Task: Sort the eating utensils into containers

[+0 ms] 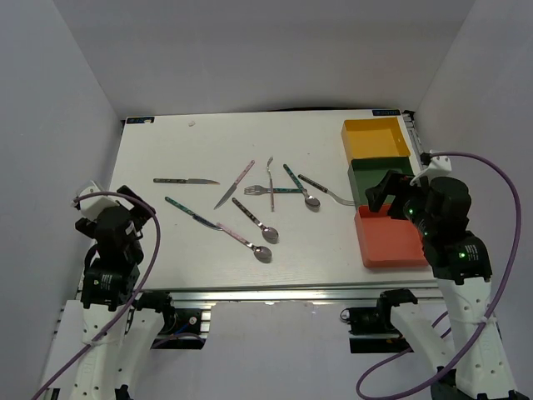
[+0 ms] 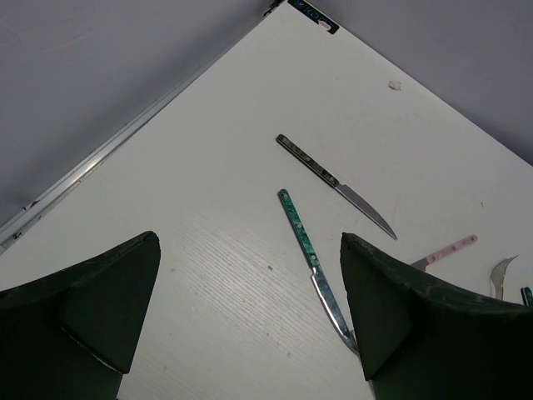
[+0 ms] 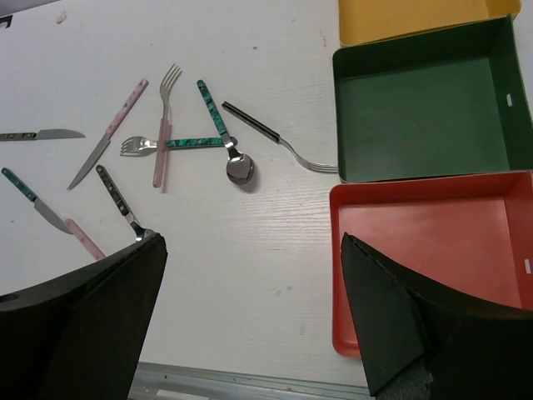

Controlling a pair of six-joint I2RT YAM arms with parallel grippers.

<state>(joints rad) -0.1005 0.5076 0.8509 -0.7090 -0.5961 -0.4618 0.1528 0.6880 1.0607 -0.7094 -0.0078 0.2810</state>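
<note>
Left claw point(image 2: 250, 308) and right claw point(image 3: 250, 308) were spread apart, empty. Utensils point(image 1: 271, 190) lay on table point(image 1: 166, 242) between them. Three bins point(image 3: 420, 108) stood empty.

Three knives point(image 1: 185, 181), three forks point(image 3: 280, 137) and three spoons point(image 1: 252, 218) are lying about; three bins point(image 1: 375, 138) are sitting beside them.

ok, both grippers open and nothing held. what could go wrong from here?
The pink-handled fork lies crossed with the teal-handled fork, whose handle reaches the teal-handled spoon. Lifting one probably drags the others. The dark-handled fork has its tines right at the green bin, so a grasp there may nudge it.
</note>
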